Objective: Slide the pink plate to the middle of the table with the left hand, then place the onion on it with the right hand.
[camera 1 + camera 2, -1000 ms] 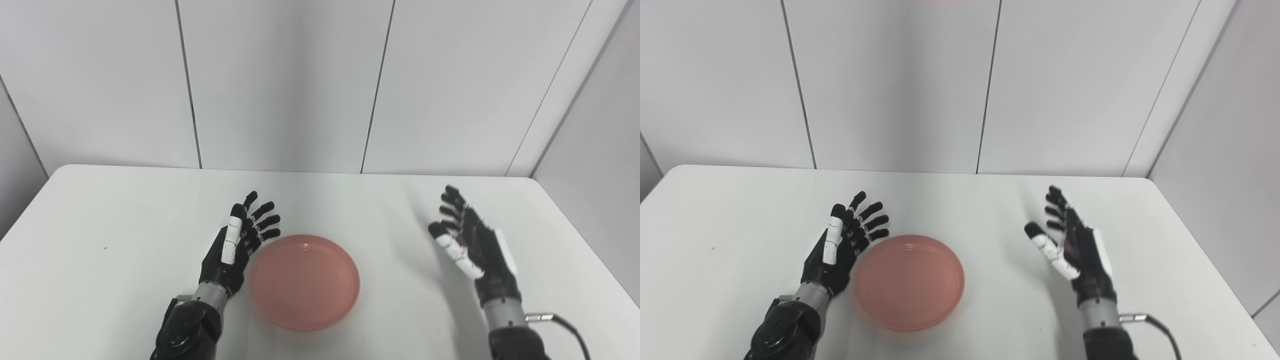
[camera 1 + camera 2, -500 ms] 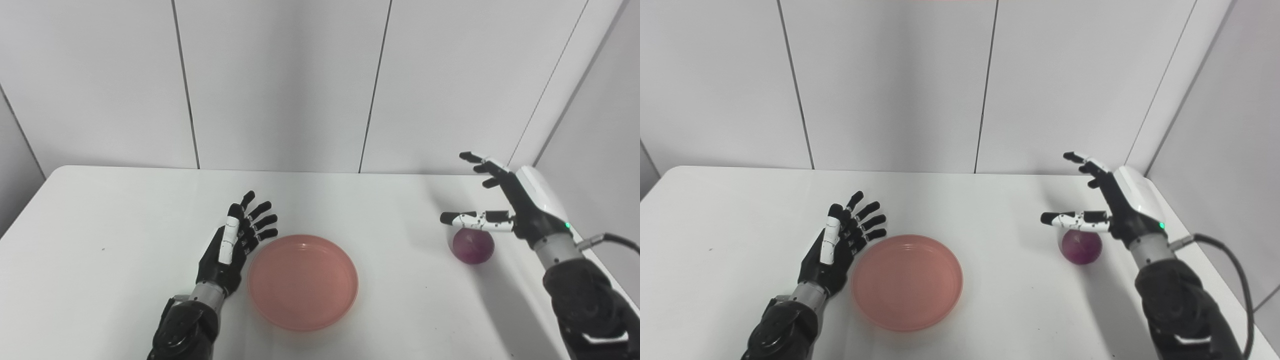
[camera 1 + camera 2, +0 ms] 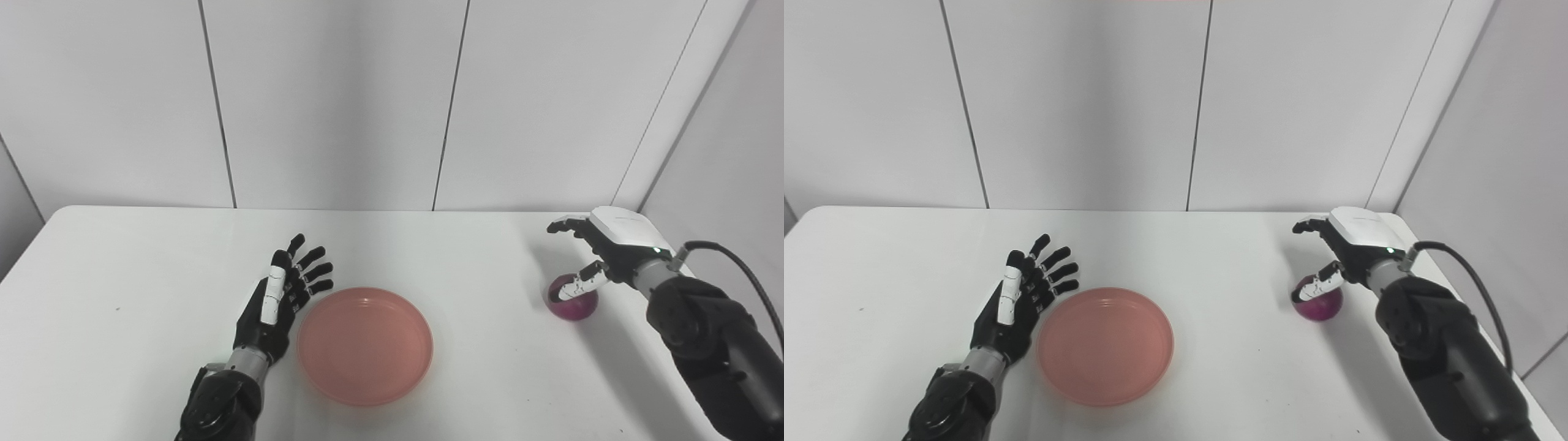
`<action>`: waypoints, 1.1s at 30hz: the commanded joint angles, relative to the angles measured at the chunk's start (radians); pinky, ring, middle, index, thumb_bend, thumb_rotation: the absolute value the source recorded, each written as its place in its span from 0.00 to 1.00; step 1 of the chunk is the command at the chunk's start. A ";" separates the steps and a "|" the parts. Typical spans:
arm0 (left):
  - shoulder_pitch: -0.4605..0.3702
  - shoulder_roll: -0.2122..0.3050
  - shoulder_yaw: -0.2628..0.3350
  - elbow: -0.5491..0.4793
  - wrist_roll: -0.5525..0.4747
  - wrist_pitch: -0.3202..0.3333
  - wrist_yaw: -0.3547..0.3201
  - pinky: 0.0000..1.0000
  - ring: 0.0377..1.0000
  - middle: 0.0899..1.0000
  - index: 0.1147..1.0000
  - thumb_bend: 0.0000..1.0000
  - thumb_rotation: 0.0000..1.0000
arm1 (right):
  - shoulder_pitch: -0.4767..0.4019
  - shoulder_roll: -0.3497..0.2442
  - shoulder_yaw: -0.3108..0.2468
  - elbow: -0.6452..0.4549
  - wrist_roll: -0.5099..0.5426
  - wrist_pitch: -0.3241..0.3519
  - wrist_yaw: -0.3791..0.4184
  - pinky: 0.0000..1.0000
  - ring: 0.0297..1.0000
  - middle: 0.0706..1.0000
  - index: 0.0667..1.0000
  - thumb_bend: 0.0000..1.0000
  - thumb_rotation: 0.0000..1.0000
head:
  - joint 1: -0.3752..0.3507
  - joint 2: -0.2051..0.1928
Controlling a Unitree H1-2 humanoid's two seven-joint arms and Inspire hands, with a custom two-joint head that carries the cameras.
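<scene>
The white table (image 3: 122,343) stands in a corner of plain grey panel walls (image 3: 331,104); no writing is readable anywhere. The pink plate (image 3: 365,345) lies near the middle, just beside the left hand (image 3: 278,300), whose fingers are spread and hold nothing. The right hand (image 3: 1344,251) arches over the purple onion (image 3: 1322,303) at the right edge, fingers apart, thumb against the onion. Both views show the same things.

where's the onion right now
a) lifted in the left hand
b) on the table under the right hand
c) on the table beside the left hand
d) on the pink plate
b: the onion sits on the white table near its right edge, under the spread fingers of the right hand, well clear of the empty pink plate.
</scene>
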 commanded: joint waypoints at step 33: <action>0.031 -0.001 -0.002 0.036 0.003 0.054 0.016 0.76 0.81 0.88 0.96 0.97 0.92 | -0.088 -0.020 0.071 0.129 -0.029 0.044 0.143 0.62 0.82 0.86 0.79 1.00 0.23 | 0.012 0.006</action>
